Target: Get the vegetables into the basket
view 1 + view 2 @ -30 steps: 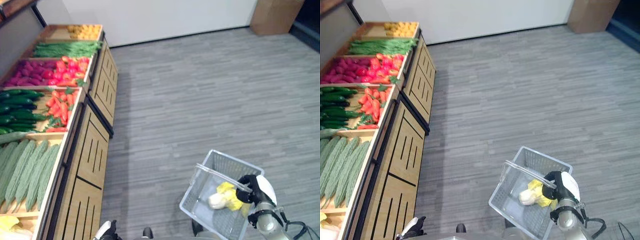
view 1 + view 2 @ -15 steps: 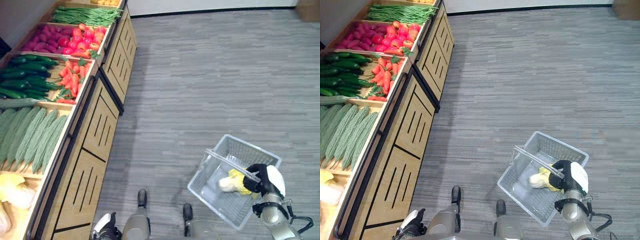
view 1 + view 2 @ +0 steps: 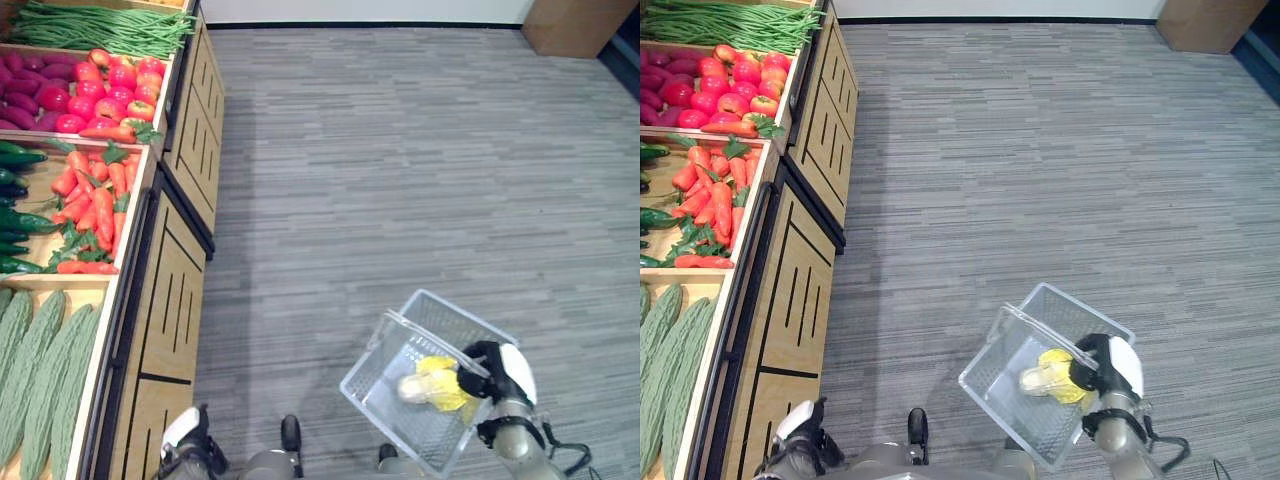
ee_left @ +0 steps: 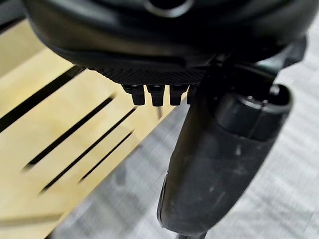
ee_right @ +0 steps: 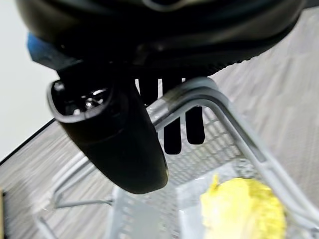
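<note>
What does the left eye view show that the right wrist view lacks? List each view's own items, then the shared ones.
The left eye view alone shows the wooden produce stand with carrots, red apples, green beans and bitter gourds, plus the left hand low beside it. The right wrist view alone shows, close up, the right hand with fingers curled round the basket handle. Both show the plastic basket, the yellow cabbage inside it and the grey floor.

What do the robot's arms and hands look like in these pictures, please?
The right hand is dark and bulky with a white cover, on a silver-grey ribbed wrist. The left hand is likewise dark with a white patch. Up close, both have glossy black housings and thick, rounded, matte black thumbs.
</note>
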Motion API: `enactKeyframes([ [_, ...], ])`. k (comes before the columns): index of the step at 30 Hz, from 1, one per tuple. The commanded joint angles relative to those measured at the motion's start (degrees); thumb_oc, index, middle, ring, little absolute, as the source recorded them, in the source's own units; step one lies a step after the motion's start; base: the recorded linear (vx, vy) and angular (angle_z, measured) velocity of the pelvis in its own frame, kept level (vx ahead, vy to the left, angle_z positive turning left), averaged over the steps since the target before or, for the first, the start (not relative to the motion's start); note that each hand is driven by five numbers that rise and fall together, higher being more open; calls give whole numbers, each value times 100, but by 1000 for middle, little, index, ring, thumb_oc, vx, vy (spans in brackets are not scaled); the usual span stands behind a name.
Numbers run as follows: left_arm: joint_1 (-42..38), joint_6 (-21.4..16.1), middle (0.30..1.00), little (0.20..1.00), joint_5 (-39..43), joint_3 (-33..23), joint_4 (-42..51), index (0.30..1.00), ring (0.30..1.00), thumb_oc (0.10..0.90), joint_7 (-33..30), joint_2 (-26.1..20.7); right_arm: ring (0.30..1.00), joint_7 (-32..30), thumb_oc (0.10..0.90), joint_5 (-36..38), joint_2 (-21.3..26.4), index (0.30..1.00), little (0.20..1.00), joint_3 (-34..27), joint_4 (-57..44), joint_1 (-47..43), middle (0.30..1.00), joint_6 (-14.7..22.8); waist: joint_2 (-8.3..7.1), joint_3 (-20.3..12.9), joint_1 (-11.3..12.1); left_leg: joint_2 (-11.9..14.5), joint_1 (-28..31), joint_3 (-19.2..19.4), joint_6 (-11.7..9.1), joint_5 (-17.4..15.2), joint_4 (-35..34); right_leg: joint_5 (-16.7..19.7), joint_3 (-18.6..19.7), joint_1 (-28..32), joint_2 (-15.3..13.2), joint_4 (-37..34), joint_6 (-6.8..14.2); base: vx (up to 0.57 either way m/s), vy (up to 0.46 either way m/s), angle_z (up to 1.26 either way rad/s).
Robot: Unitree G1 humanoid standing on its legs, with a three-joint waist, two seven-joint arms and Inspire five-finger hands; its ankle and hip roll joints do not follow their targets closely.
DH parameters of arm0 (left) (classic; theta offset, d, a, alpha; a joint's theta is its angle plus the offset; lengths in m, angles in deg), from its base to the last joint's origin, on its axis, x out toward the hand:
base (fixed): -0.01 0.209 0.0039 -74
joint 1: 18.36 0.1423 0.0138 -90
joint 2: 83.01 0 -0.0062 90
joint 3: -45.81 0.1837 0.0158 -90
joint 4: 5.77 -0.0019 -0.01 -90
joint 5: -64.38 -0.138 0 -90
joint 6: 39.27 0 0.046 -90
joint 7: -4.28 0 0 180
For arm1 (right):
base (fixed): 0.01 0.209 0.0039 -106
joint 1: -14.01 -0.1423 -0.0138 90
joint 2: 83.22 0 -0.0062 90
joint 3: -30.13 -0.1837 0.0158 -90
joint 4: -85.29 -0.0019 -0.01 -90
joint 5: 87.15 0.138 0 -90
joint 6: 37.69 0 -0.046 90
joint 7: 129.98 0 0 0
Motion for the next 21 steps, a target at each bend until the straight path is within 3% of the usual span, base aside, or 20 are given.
enactKeyframes([
  [1, 275, 42, 1000, 1000, 74, -172, 32, 1000, 1000, 900, -154, 95, 300, -385, 400, 159, 504, 300, 300, -530, -773, -470, 300, 436, 28, 5, -15, 155, -322, -241, -115, -141, -75, 744, -19, 136, 306, 649, 44, 84, 165, 21],
  [3, 241, 65, 1000, 1000, 75, -206, -14, 1000, 1000, 900, -105, 62, 300, -336, 400, 154, 489, 300, 300, -538, -885, -413, 300, 458, 136, 126, -141, 115, 29, -313, -69, -236, -185, 610, -18, -312, 609, 881, -110, 184, 176, 9],
  [6, 284, 47, 1000, 1000, 45, -200, -80, 1000, 1000, 900, -37, 112, 300, -338, 400, 135, 510, 300, 300, -580, -988, -348, 300, 514, 221, 240, -213, 101, 300, -328, -64, -348, -232, 325, -241, -628, 659, 608, -220, 160, 68, 5],
  [9, 264, 41, 1000, 1000, 24, -172, -129, 1000, 1000, 900, 1, 158, 300, -368, 400, 160, 510, 300, 300, -597, -965, -370, 300, 534, 255, 321, -289, 72, 471, -396, -98, -460, -231, 302, -285, -805, 662, 236, -207, 162, -1, 8],
  [11, 250, 34, 1000, 1000, 7, -164, -150, 1000, 1000, 900, 31, 220, 300, -406, 400, 140, 512, 300, 300, -575, -978, -425, 300, 524, 225, 375, -366, 16, 648, -455, -156, -581, -226, 577, -324, -930, 551, -429, -107, 298, -96, 35],
  [12, 240, 45, 1000, 1000, -36, -176, -222, 1000, 1000, 900, 55, 292, 300, -430, 400, 55, 498, 300, 300, -559, -1024, -448, 300, 493, 195, 374, -472, -31, 973, -556, -239, -789, -204, 1000, -341, -1115, 407, -1059, 18, 376, -139, 33],
  [17, 333, 69, 1000, 1000, -26, -205, -286, 1000, 1000, 900, 30, 365, 300, -391, 400, -1, 537, 300, 300, -497, -1036, -385, 300, 493, 204, 205, -480, 10, 1171, -681, -328, -881, -273, 1063, -408, -898, 417, -1128, -42, 219, -147, 33],
  [21, 394, 74, 1000, 1000, -31, -189, -331, 1000, 1000, 900, 36, 444, 300, -326, 400, -12, 678, 300, 300, -569, -1168, -216, 300, 526, 323, 45, -510, 275, 1253, -804, -482, -799, -201, 823, -550, -805, 603, -956, -205, 167, -190, 7],
])
